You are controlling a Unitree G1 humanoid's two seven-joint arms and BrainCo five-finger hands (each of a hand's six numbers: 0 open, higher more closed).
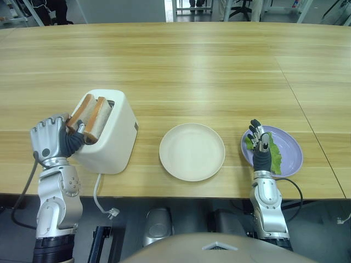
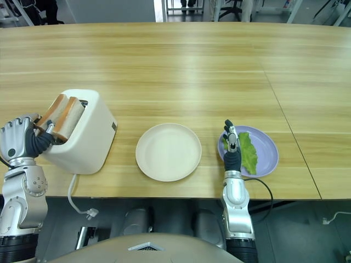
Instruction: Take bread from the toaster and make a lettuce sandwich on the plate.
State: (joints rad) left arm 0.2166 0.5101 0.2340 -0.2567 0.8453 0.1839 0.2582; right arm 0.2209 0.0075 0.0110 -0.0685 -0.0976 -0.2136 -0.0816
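Left eye view, live: my left hand [image 1: 55,139] is up at the near end of the toaster [image 1: 118,137], fingers curled and, as far as I can judge, gripping the bread [image 1: 90,116], two browned slices standing tilted out of the slot

Right hand [image 1: 261,150] hovers over the near rim of the purple dish [image 1: 290,142], fingers straight and released, tips over the lettuce [image 1: 276,156], holding nothing

Round cream plate [image 1: 192,152] sits between toaster and dish, sandwich not yet started

Risks from here: the toaster is a smooth, rounded plastic box and looks light, so if a slice binds in the slot, my pull could lift or tip the whole thing

Its cord [image 1: 98,200] hangs off the table [image 1: 192,66] edge beside my left arm, a possible snag

The slices sit close to each other, so I may drag both out, and toast is dry and brittle, so too hard a squeeze cracks it

That lettuce is thin, crinkled and floppy; it could fold or slip from stiff fingers, and the glossy dish may skate on the slick wood grain if I press sideways
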